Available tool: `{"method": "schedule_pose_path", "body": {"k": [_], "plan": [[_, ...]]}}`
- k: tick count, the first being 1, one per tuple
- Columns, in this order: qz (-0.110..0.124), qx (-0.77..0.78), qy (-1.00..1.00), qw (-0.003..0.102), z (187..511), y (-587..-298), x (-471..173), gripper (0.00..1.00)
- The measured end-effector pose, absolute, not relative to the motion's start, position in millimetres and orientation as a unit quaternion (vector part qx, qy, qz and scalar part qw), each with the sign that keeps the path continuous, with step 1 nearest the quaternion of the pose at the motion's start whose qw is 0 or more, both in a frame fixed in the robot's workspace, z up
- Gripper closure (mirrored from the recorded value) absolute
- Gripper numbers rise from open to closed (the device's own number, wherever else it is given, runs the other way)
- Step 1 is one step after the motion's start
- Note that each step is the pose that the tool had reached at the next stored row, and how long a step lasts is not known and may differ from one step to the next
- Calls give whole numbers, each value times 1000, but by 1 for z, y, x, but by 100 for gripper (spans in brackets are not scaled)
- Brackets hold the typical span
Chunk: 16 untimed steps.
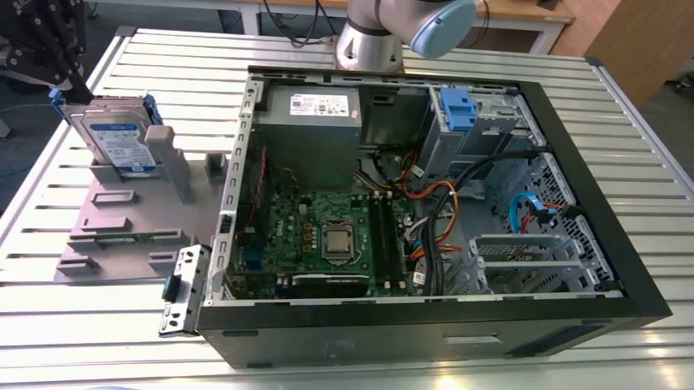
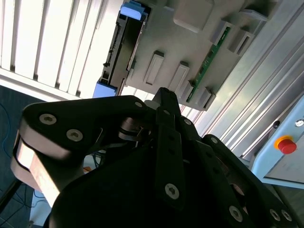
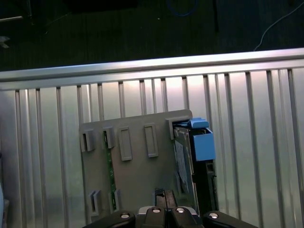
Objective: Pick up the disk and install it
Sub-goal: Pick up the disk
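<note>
On the grey fixture (image 1: 130, 223), the disk (image 1: 117, 134) upright with blue-and-white label (image 1: 122, 148).

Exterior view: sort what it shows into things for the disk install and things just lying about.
For the job: disk, upright in the grey fixture; open computer case.
Not needed: power-supply box in the case; metal bracket beside the case; green circuit strip on the fixture.

Silver blue-railed disk (image 1: 117, 140), upright in grey holder (image 1: 130, 231)
</note>
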<state>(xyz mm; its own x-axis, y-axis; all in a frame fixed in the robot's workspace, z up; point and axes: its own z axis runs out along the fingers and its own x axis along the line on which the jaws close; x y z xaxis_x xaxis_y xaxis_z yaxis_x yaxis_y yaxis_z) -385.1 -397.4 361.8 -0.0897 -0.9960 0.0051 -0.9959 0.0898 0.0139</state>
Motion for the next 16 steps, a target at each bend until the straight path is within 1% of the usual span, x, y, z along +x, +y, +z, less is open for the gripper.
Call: {"method": "schedule_pose_path", "body": {"k": [16], "plan": [[-3, 678, -735, 7, 362, -397, -385, 89]]}}
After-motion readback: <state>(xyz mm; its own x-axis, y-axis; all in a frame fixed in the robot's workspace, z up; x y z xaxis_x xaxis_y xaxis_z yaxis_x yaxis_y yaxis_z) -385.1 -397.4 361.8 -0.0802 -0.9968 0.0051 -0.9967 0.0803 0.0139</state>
